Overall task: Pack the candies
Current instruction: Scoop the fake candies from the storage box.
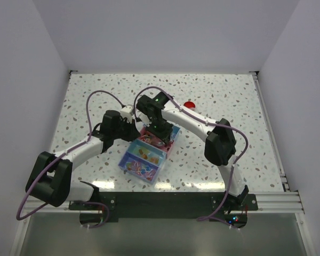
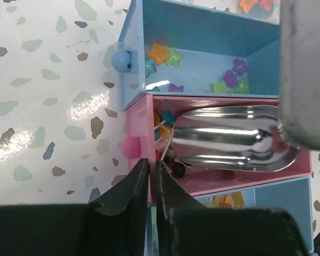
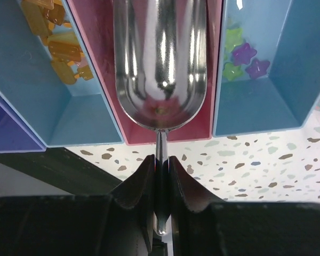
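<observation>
Metal scoop (image 3: 160, 64) is being clamped by its handle in the right gripper (image 3: 160, 173), with its bowl lying in the pink drawer (image 3: 194, 133). Candies (image 2: 160, 53) are being held in the blue drawers (image 2: 202, 32) and the pink one. Left gripper (image 2: 152, 178) is being kept nearly closed at the pink drawer's front wall; whether it is gripping cannot be told.

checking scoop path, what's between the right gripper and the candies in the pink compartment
Only the metal scoop: the right gripper clamps its handle, and the bowl lies in the pink compartment beside the candies, per both wrist views.
</observation>
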{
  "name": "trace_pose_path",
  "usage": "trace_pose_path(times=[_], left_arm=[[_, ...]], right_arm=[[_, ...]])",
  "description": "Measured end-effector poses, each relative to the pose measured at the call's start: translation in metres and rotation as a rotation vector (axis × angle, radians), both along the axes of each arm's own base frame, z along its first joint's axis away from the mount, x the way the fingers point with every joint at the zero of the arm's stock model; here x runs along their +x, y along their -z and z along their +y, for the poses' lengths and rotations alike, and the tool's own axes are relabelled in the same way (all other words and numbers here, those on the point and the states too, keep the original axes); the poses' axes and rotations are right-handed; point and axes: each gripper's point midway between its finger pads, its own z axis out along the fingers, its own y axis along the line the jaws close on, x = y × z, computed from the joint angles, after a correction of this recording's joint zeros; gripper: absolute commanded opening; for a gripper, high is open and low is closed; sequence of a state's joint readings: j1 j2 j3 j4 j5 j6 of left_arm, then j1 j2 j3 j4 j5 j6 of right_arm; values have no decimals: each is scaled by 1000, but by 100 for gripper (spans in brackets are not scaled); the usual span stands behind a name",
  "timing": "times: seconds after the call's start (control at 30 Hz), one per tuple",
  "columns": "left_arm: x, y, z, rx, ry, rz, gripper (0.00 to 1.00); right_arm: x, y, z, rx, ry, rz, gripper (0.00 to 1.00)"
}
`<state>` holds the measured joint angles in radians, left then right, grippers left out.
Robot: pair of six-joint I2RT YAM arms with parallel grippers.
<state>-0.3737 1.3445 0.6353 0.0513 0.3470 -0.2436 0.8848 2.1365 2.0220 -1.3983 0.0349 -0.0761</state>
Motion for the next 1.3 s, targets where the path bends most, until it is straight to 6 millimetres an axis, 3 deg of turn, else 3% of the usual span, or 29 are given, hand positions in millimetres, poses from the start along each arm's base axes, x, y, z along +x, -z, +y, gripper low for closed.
trace_pose_path(times=[0.6,0.8,0.9,1.03,1.3], left_arm=[[2,0,-2,-3,0,-12,3],[5,0,-1,5,-5,-26,3],[7,0,-1,9,-10,-33,3],[10,0,1,21,-22,-48,3],[17,1,9,56,-61,-71,2]], right_arm=[[-2,38,11,133,56,-52,0],[-4,47,17,299,110,-101,0],[5,53,18,424,163,-113,0],[13,51,22,558,216,-102,0],[25,46,33,657,239,-102,0]])
